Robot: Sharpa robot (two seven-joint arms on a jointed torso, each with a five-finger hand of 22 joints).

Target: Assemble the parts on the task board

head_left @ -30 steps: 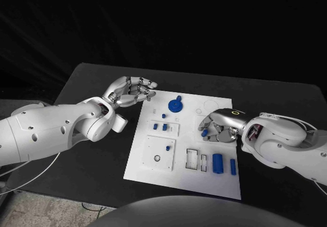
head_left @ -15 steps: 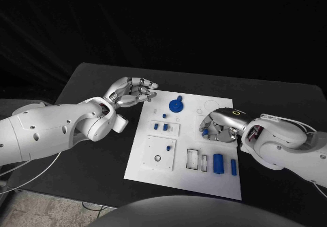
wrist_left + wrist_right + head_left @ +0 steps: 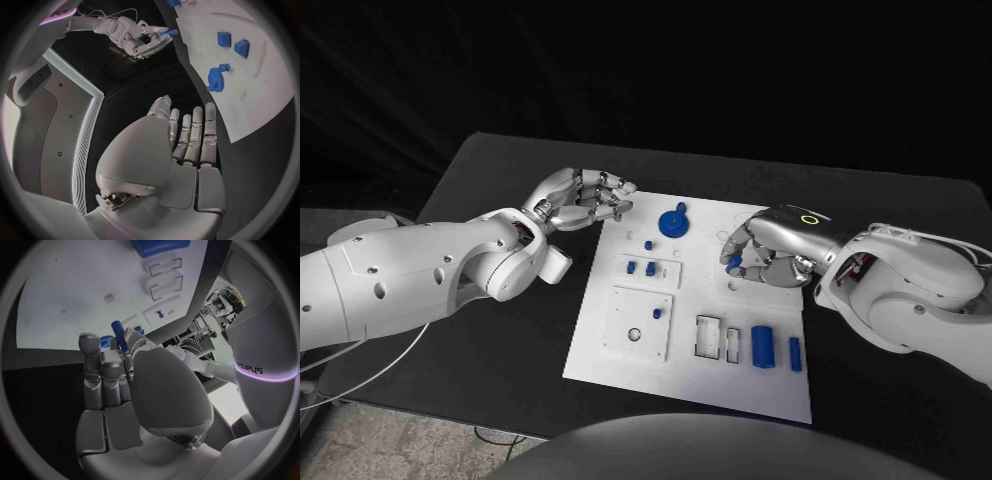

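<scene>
Right hand (image 3: 764,256) above the right side of the white task board (image 3: 646,365), pinching a small blue peg (image 3: 734,261) between its fingertips, clear of the board. Left hand (image 3: 583,197) at the board's far left corner over the black bench (image 3: 488,350), fingers curled, holding nothing. A blue gear (image 3: 674,222) and further blue parts (image 3: 762,345) lie on the board.
</scene>
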